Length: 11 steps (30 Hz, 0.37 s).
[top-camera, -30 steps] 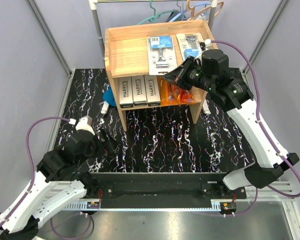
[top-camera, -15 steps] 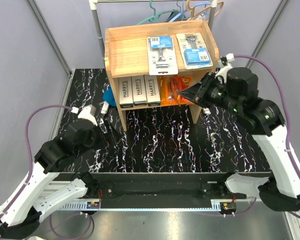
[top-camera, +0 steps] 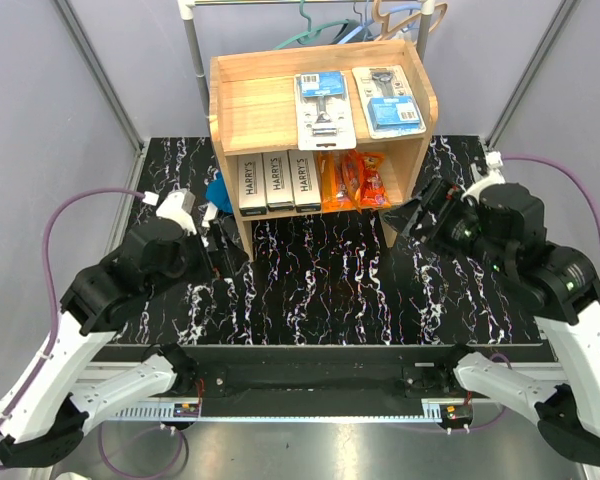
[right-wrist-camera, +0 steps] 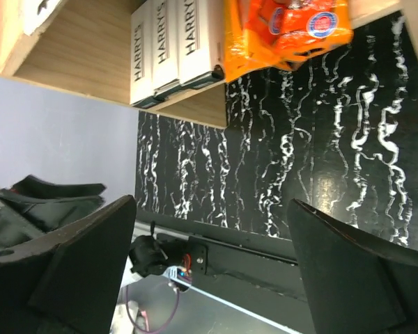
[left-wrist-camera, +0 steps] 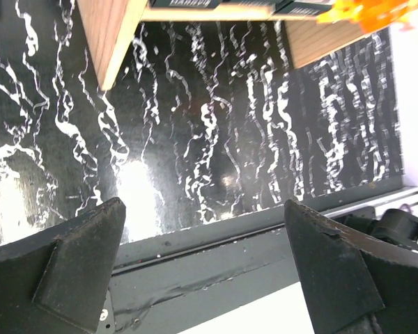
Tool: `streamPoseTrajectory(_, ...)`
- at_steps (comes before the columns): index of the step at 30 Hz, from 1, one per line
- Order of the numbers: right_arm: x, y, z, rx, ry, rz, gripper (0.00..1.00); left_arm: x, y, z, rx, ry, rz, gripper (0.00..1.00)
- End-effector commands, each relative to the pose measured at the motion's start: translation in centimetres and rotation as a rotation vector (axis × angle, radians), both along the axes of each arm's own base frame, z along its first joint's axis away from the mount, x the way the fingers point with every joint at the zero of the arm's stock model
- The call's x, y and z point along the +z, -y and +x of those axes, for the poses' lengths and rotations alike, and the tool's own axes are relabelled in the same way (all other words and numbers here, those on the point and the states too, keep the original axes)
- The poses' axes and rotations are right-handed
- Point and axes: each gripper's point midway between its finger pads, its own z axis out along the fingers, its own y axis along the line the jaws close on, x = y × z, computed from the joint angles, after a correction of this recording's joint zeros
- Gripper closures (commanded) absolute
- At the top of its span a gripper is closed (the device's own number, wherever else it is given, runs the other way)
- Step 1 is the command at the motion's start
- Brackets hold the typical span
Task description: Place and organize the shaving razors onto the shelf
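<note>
The wooden shelf (top-camera: 255, 100) stands at the back of the table. On its top lie two blister packs with blue cards (top-camera: 323, 108) (top-camera: 388, 100). Its lower tier holds three HARRY'S boxes (top-camera: 280, 180) and orange packets (top-camera: 355, 180). My right gripper (top-camera: 420, 215) hangs open and empty to the right of the shelf. Its wrist view shows the boxes (right-wrist-camera: 164, 49) and orange packets (right-wrist-camera: 285, 28) beyond the right gripper (right-wrist-camera: 210, 209). My left gripper (top-camera: 220, 255) is open and empty by the shelf's front left leg. The left wrist view shows the left gripper (left-wrist-camera: 203, 209) above the black marbled table.
A metal clothes rail with hangers (top-camera: 360, 20) stands behind the shelf. A blue thing (top-camera: 218, 190) and a small white thing (top-camera: 210, 213) lie at the shelf's left side. Grey walls enclose the table; the arms' mounting rail (top-camera: 320, 375) runs along the near edge.
My right gripper has opened and drawn back down to the right. The left arm has edged toward the shelf.
</note>
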Motion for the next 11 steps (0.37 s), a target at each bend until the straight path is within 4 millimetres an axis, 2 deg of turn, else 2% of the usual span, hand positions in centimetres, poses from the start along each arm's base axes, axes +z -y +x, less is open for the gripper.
streamPoseTrajectory(1, -1.1, 2.4, -1.0, -0.064, 0.017, -0.06, 0.0, 2.3, -0.1, 0.4, -0.01, 0.07, -0.01, 0.01)
streamPoseTrajectory(8, -4.3, 4.2, -1.2, -0.128, -0.031, -0.134, 0.0, 1.7, 0.1, 0.8, -0.028, 0.068, 0.024, 0.01)
streamPoseTrajectory(9, -5.4, 4.6, -0.9, -0.142, -0.036, -0.172, 0.0, 1.8, 0.2, 1.0, -0.044, 0.082, 0.036, 0.01)
streamPoseTrajectory(11, -6.0, 5.1, -0.5, -0.16, -0.009, -0.201, 0.0, 1.6, -0.6, 1.8, 0.009, 0.102, 0.072, 0.01)
